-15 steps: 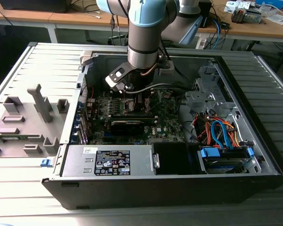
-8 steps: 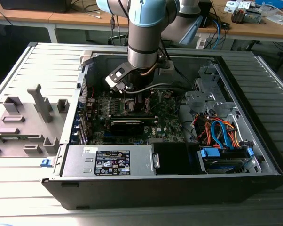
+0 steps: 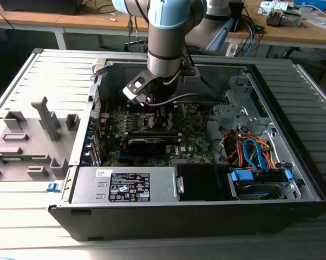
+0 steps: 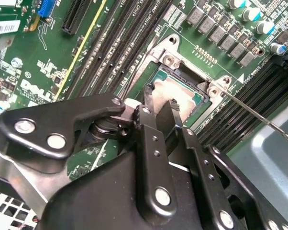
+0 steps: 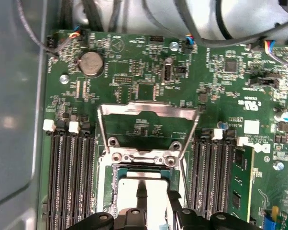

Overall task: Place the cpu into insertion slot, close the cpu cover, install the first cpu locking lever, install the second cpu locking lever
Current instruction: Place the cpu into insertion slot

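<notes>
**Hand over the seated cpu, cover open**

An open computer case [image 3: 195, 219] lies on its side on a grey ribbed counter [image 3: 27, 216]. The robot arm [image 3: 165, 49] reaches down into it, close to the case's far wall, over the green motherboard [image 3: 193, 143].

In the second wrist view the hand [image 4: 161, 97] points down at the insertion slot [image 4: 184, 73]. Its two black fingers [image 4: 148, 91] stand a narrow gap apart, with nothing clamped between them. Their tips sit over the silver top of the cpu [image 5: 127, 191]; whether they touch it I cannot tell. The cpu lies flat inside the slot's dark frame, and its top extends past the fingers on either side.

In the first wrist view the cpu cover [image 5: 149, 111] is swung back off the slot on its hinge, with bare green board showing through its cut-out centre. A thin locking lever [image 5: 101, 132] runs along one side of the cover and a second lever [image 5: 189, 134] along the other; neither is hooked down over it. Long black memory slots [image 5: 70, 177] flank the insertion slot on both sides, and a coin battery [image 5: 91, 63] sits on the board beyond the cover.

The power supply [image 3: 125, 184] lies along the case's near wall. Blue and orange cables [image 3: 255, 149] crowd the near corner on the exterior view's right.
</notes>
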Action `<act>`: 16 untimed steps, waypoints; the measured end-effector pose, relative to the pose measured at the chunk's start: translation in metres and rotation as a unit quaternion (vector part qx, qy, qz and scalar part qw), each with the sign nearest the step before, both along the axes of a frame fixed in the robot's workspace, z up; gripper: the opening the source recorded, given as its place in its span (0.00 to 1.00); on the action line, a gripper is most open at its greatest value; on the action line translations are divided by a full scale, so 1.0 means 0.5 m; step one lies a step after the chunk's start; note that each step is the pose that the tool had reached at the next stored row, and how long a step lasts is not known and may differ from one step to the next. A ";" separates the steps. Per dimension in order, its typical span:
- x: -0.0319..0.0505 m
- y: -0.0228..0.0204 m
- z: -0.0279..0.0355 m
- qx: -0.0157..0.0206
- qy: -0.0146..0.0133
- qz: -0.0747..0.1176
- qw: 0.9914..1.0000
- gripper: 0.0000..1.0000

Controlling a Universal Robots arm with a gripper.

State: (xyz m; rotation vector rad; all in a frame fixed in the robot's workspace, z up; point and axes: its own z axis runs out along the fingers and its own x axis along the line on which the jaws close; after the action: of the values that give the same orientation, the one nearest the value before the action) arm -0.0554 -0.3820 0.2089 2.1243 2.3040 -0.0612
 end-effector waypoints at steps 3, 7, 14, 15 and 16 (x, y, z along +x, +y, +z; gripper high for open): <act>0.000 0.0003 0.000 0.000 0.000 0.000 1.000 0.30; 0.000 0.0039 0.000 0.000 0.000 0.000 1.000 0.38; 0.000 0.0145 0.000 0.000 0.000 0.000 1.000 0.39; 0.000 0.0146 0.000 0.000 0.000 0.000 1.000 0.45; 0.000 0.0147 0.000 0.000 0.000 0.000 1.000 0.51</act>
State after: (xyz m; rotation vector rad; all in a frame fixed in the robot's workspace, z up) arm -0.0554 -0.3747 0.2088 2.1242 2.3041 -0.0611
